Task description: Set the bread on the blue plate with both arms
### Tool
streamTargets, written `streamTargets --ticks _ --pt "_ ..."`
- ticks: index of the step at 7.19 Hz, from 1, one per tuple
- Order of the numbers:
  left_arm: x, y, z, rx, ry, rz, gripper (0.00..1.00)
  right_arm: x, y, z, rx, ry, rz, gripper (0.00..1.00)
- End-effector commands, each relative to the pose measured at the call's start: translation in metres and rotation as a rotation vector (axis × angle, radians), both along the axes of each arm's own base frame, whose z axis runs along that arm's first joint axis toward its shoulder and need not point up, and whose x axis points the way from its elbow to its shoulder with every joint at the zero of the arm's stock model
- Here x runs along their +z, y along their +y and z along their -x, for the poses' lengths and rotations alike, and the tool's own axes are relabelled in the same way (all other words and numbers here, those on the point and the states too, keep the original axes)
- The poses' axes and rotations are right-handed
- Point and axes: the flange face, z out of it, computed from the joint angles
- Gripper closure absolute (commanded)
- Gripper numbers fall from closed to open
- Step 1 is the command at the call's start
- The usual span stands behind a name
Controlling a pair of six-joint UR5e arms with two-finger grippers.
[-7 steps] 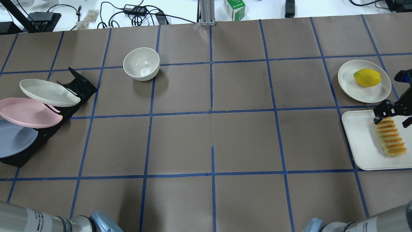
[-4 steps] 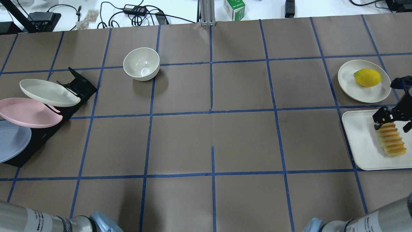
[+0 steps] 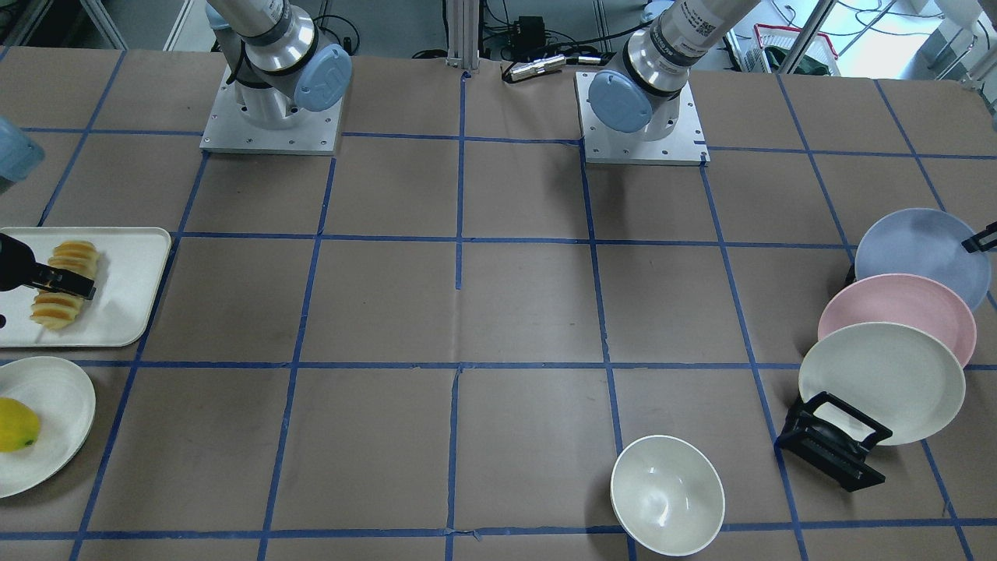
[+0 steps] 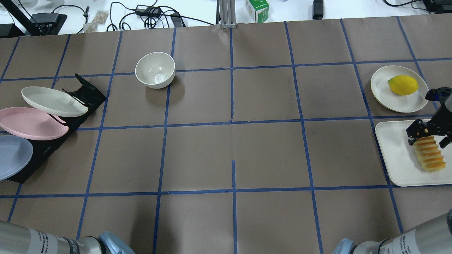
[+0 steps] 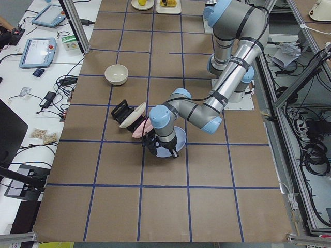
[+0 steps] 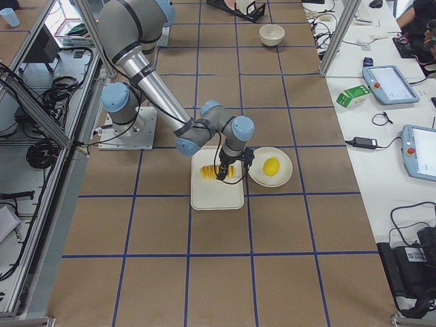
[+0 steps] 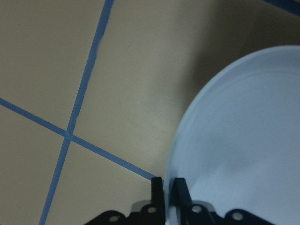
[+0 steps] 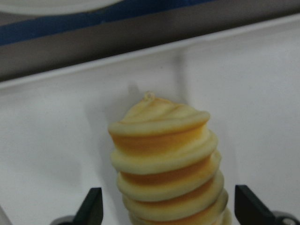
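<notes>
The bread (image 4: 431,158) lies on a white tray (image 4: 393,151) at the far right; it also shows in the front view (image 3: 56,308) and the right wrist view (image 8: 164,154). My right gripper (image 4: 428,135) is open, its fingers either side of the loaf's far end, as the right wrist view (image 8: 171,208) shows. The blue plate (image 4: 13,157) sits at the left edge, at the near end of a black rack. My left gripper (image 7: 166,185) is shut on the blue plate's rim (image 7: 243,140); it is out of the overhead view.
A pink plate (image 4: 31,123) and a cream plate (image 4: 53,101) lean in the black rack (image 4: 88,94). A white bowl (image 4: 155,70) stands left of centre at the back. A yellow lemon (image 4: 402,84) lies on a cream plate beyond the tray.
The blue plate has slid a little to the left, out from under the pink plate. My right gripper has moved nearer along the bread and come down over its far end.
</notes>
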Motion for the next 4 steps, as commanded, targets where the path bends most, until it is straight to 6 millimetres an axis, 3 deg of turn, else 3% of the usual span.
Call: streamTargets --ticks 1,2,3,4 --pt "0.007 -0.001 -0.001 -0.009 -0.017 -0.01 1.0 -0.01 -0.001 0.001 -0.004 -0.003 -0.004 0.26" --pt "0.022 -0.001 0.0 -0.017 -0.022 -0.008 1.0 -0.011 -0.001 0.0 -0.004 -0.006 -0.008 0.68" --pt "0.043 -0.003 -0.004 -0.033 -0.018 -0.011 1.0 -0.01 0.0 -0.001 -0.005 -0.015 -0.012 1.0" --pt "0.068 0.001 0.0 -0.082 0.021 -0.038 1.0 -0.007 0.0 -0.001 -0.006 -0.019 -0.007 1.0"
